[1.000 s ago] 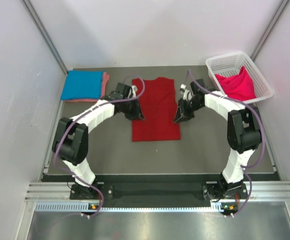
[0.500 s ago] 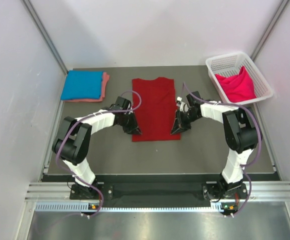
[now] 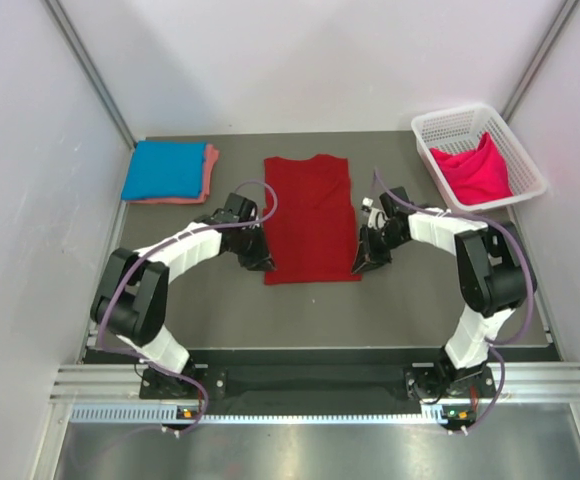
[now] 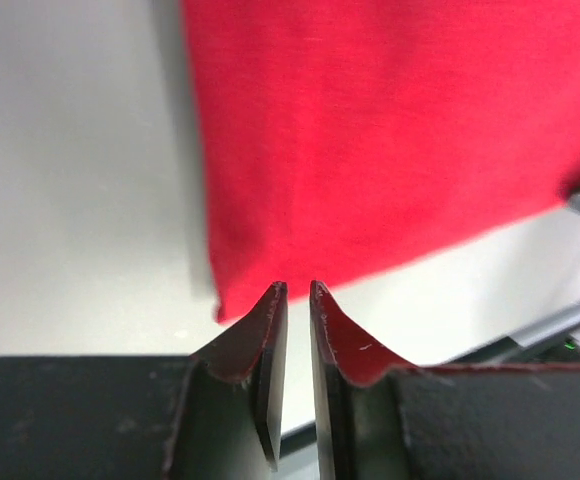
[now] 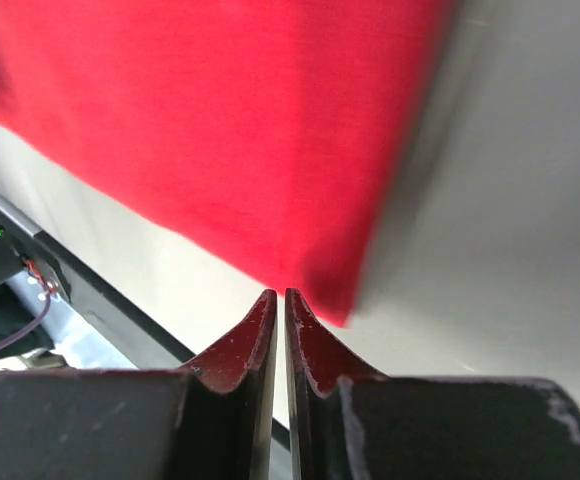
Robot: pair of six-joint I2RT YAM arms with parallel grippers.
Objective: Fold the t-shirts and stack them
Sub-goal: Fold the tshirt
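White lattice basket (image 3: pixel 448 126) sits at the table's (image 3: pixel 310 312) far right corner and holds one hot pink t-shirt (image 3: pixel 478 170), bunched, filling the near half of the basket. At the far left corner, the bright blue t-shirt (image 3: pixel 163 168) lies folded on top of the salmon pink t-shirt (image 3: pixel 210 160), with pink showing along the right and near edges. Dark red t-shirt (image 3: pixel 310 215) lies flat mid-table as a long rectangle, collar toward the far edge, hem toward the near edge. Left gripper (image 3: pixel 261 263) is at the near-left corner of the hem, fingers drawn to a narrow slit, tips close to the cloth edge but not pinching it. Right gripper (image 3: pixel 361 266) is at the near-right corner, fingers almost touching, tips just above the hem and holding nothing.
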